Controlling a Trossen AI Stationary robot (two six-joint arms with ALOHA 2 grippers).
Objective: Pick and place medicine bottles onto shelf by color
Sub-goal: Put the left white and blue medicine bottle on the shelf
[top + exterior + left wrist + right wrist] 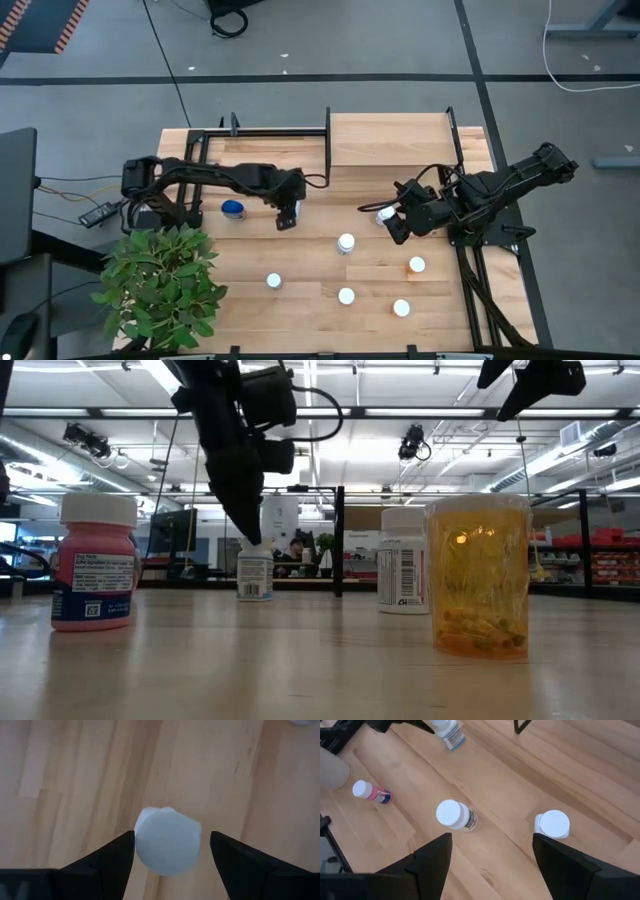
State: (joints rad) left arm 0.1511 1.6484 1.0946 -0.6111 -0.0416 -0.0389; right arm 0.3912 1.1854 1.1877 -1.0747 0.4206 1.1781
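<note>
A wooden bench [300,300] is carrying a light-wood shelf [390,140] at its far edge and a leafy plant [160,285] at its near left corner. The left gripper [167,855] is hanging over a white-capped bottle [167,847], jaws apart around its cap. The right gripper [492,855] is hovering above two white bottles [455,815], jaws apart and empty.

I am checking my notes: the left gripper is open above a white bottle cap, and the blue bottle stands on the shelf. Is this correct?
Not quite. The left gripper is open above a white bottle cap, but the blue bottle stands on the tabletop near the left arm, not on the shelf. The high view shows this.
</note>
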